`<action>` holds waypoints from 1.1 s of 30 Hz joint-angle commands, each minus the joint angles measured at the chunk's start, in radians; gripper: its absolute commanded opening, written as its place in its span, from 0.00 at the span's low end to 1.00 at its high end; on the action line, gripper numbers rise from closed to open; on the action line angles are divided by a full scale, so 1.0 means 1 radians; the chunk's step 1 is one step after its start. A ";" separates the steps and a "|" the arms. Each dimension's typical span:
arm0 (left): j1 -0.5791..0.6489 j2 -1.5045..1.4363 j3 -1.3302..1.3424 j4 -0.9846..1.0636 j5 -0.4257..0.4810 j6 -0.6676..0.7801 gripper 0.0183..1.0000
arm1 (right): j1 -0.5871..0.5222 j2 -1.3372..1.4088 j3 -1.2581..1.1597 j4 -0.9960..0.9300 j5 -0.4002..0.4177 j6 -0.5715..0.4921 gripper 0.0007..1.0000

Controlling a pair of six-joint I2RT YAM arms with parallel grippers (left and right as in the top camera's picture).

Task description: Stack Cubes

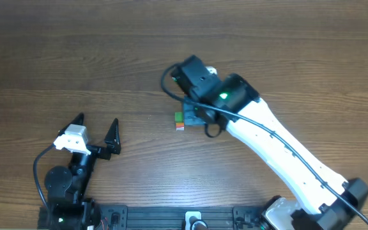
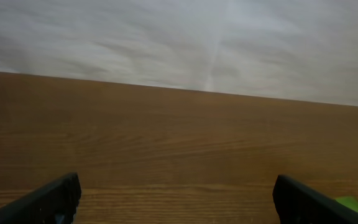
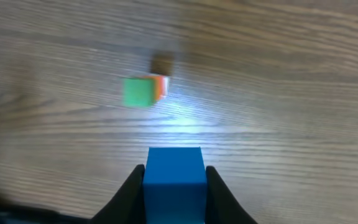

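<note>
Blue cube [image 3: 174, 180] is pinched by the right gripper [image 3: 174, 185] above the surface [image 1: 75, 51]; at its 9 o'clock, green cube [image 3: 138, 91] seems already stacked on orange cube [image 3: 161, 87]. One placement is left; left gripper [image 1: 97, 120] is spread.

The desk [image 1: 75, 51] is brown wood with fine lines and a soft shine. The blue cube [image 3: 174, 180] looks smooth and matt. The right arm [image 1: 280, 148] has a white, shiny plastic shell.
</note>
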 commanded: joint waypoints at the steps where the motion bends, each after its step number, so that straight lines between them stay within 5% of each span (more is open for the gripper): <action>1: -0.004 -0.007 -0.005 -0.001 -0.005 0.015 1.00 | 0.018 0.129 0.110 -0.047 0.016 0.070 0.10; 33: -0.004 -0.007 -0.005 -0.001 -0.005 0.015 1.00 | 0.037 0.361 0.184 -0.031 -0.035 0.111 0.09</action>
